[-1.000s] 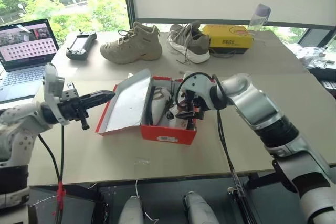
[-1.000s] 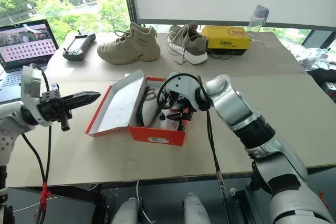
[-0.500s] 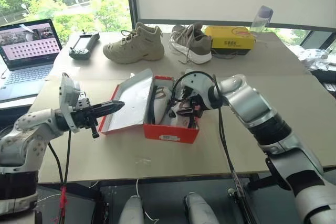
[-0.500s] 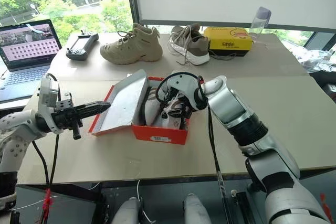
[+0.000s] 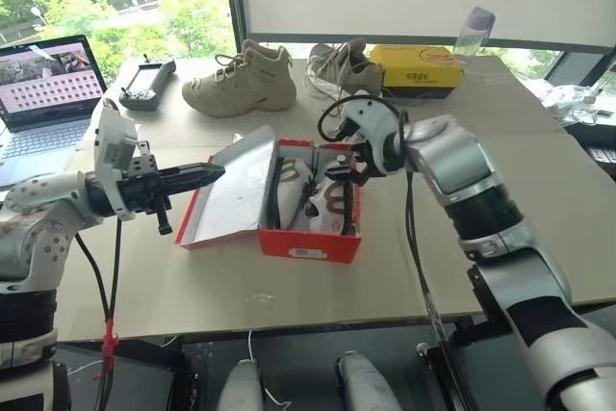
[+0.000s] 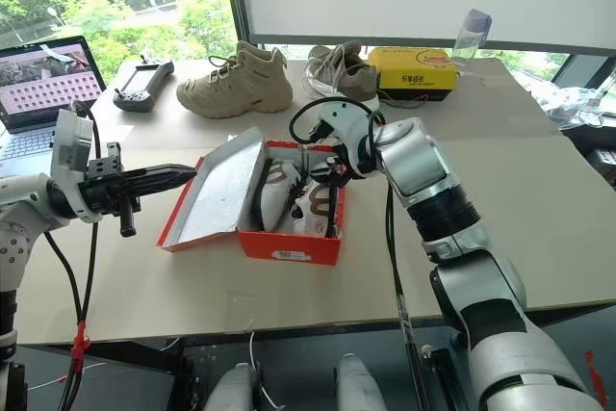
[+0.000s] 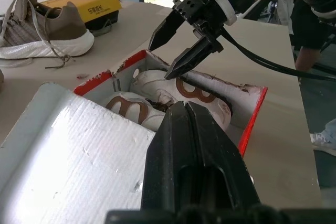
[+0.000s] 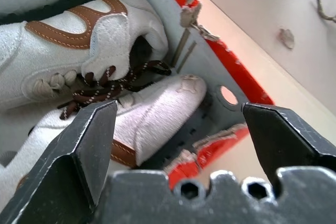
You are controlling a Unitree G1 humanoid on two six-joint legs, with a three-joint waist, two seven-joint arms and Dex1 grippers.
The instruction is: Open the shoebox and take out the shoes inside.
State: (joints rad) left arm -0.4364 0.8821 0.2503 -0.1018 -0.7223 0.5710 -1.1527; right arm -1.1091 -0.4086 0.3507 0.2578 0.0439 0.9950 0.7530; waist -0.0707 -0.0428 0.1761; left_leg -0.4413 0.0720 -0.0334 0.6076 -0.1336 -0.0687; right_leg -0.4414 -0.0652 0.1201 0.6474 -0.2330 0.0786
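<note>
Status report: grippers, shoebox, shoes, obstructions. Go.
Left gripper shut, at open lid's edge. Right gripper open, empty, above the shoes. Shoebox open, both shoes inside. Nothing blocking.

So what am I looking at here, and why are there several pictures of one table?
It is a two-armed robot. Two pictures come from cameras in its head, the others from a camera on each wrist. On the table stands an open red cardboard shoebox with small white, brown-trimmed shoes inside. The right gripper hovers over them with fingers spread, holding nothing. The left gripper, shut and empty, sits beside the raised lid. Behind lie a tan boot, a grey sneaker and a yellow box.
</note>
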